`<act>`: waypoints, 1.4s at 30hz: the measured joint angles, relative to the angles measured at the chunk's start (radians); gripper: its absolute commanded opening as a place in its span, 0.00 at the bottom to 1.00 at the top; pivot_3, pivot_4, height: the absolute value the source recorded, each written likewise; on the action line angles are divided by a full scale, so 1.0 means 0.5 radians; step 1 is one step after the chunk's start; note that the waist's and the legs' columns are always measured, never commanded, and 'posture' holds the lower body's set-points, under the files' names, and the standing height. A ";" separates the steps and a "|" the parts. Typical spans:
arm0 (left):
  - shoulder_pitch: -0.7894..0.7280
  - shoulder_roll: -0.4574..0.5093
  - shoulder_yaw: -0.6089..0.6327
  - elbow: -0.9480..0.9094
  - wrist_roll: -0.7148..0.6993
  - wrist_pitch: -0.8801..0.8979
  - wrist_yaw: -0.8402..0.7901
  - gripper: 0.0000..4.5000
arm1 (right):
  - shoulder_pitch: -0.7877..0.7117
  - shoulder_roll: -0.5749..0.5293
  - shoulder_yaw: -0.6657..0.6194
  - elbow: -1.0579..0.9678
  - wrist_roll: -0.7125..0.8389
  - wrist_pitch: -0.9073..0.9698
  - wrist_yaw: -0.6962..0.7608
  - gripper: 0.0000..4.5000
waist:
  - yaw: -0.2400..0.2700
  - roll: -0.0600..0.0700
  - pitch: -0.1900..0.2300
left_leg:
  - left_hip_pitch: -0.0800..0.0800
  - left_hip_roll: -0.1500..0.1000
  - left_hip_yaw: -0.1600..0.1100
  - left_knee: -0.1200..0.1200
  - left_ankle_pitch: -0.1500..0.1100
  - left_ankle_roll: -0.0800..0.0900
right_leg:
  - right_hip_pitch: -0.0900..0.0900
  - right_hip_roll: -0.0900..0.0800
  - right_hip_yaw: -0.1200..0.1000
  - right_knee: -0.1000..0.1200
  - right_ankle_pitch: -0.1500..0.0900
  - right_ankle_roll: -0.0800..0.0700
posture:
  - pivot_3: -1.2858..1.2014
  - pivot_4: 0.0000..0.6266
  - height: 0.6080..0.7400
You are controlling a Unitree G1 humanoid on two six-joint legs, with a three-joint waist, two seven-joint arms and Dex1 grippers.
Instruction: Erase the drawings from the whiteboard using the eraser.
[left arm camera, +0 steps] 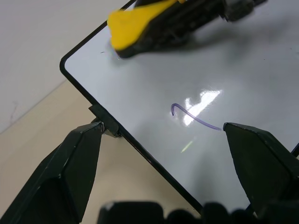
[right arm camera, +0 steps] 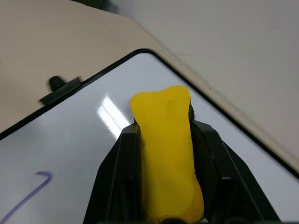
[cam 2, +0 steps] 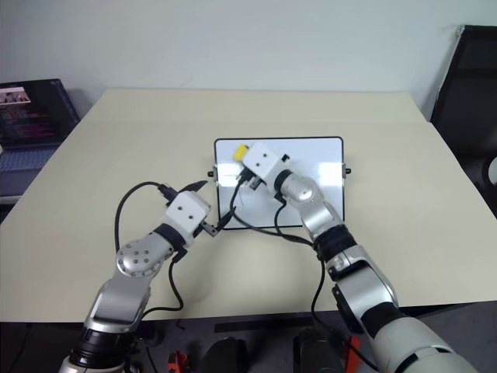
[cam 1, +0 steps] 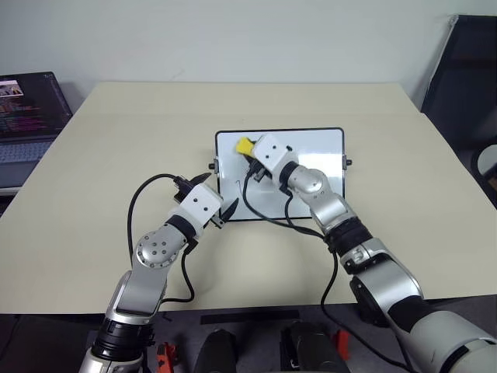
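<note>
From the head views, the right gripper (cam 1: 247, 152) is seen stretched level over the whiteboard (cam 1: 311, 148) on the bench (cam 1: 116, 155), clamped on the eraser (cam 1: 245, 145). In the left wrist view, the left gripper (left arm camera: 161, 140) is held level with jaws apart astride the board's edge, a hooked stroke (left arm camera: 191, 115) ahead. In the right wrist view, the eraser sits between the fingers (right arm camera: 119, 158).

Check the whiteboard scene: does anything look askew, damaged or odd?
Nothing stands out. The whiteboard lies flat and square on the table; the right gripper holds the eraser over it, one hooked drawing remaining.
</note>
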 measured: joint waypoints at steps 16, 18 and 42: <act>0.108 -0.026 0.005 -0.082 -0.021 0.010 0.002 1.00 | 0.580 -0.078 0.007 -0.676 0.124 0.149 0.272 0.26 | -0.004 0.000 0.000 | 0.000 0.001 -0.002 0.000 0.000 0.000 | -0.001 -0.001 0.001 0.000 -0.002 0.004 | 0.52 0.24 1.00; 0.180 -0.060 0.015 -0.172 -0.051 0.040 0.010 1.00 | 0.580 -0.091 -0.007 -0.675 0.142 0.146 0.271 0.26 | -0.005 0.000 0.000 | 0.000 0.001 -0.002 -0.001 0.000 0.000 | -0.001 -0.001 0.002 -0.001 -0.002 0.003 | 0.52 0.24 1.00; 0.666 -0.282 0.082 -0.156 -0.135 -0.313 0.267 1.00 | 0.371 0.026 -0.060 -0.406 0.165 -0.004 0.208 0.26 | -0.003 0.000 0.000 | 0.000 0.001 0.002 0.000 0.000 0.000 | -0.001 0.000 0.001 -0.001 -0.002 0.002 | 0.52 0.24 1.00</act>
